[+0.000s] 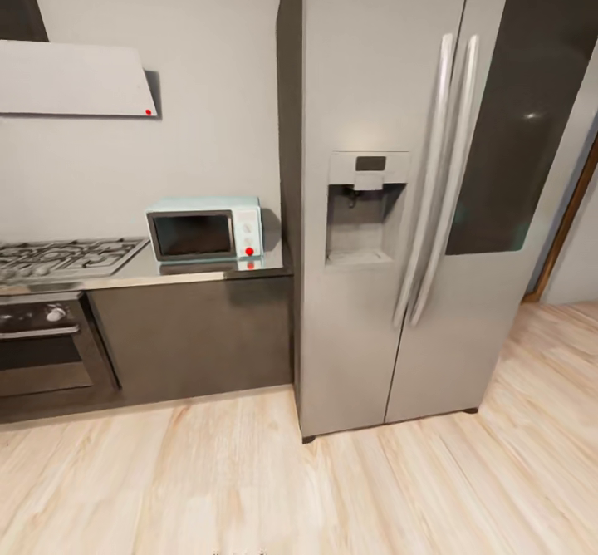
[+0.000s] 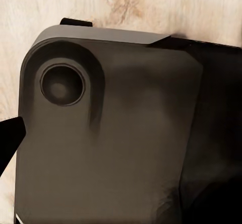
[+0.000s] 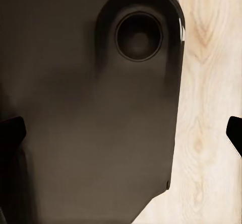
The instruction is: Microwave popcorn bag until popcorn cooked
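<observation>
The right hand (image 3: pixel 121 133) shows two black fingertips (image 3: pixel 11 132) spread far apart, with the robot's dark grey body (image 3: pixel 85 108) and light wood plank floor (image 3: pixel 212 83) past them. For the left hand, one black tip (image 2: pixel 10 138) shows, so I cannot tell its state. The small pale blue box microwave (image 1: pixel 205 228) sits shut at the right end of the long grey shiny bench (image 1: pixel 191 273), beside the tall grey fridge (image 1: pixel 432 189) and near the gas hob (image 1: pixel 62 257).
</observation>
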Tool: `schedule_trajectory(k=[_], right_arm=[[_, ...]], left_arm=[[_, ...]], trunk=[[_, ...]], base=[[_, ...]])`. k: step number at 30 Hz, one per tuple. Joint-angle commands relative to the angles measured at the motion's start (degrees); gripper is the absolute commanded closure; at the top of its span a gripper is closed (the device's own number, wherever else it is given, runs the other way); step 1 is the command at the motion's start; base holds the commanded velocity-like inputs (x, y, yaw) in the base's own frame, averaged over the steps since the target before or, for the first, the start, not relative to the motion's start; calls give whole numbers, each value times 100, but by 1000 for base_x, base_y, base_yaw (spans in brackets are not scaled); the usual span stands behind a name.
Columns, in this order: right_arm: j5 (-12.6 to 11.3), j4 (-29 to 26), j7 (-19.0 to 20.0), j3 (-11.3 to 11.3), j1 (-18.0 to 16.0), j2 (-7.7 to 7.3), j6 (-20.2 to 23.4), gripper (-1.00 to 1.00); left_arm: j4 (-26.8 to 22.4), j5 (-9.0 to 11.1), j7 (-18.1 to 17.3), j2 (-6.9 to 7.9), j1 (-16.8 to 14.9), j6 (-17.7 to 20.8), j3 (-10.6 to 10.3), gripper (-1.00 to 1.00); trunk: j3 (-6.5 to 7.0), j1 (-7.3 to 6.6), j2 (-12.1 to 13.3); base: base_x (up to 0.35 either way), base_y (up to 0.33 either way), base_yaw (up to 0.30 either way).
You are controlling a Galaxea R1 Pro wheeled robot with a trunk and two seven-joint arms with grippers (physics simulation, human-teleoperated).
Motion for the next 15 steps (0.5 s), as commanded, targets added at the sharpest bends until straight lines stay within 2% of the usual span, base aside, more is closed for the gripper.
schedule_trajectory(k=[1,15], right_arm=[[3,1,-2,1,-1,1,-17,-100],[3,-1,0,2,-1,3,-17,-100]], left_arm=[[-1,46,-2,-1,-1,-12,-2,-100],[-1,46,-5,-1,-1,-19,-9,-100]], trunk=[[-5,0,-3],[-5,0,-3]], base=[[0,0,274],[0,0,274]])
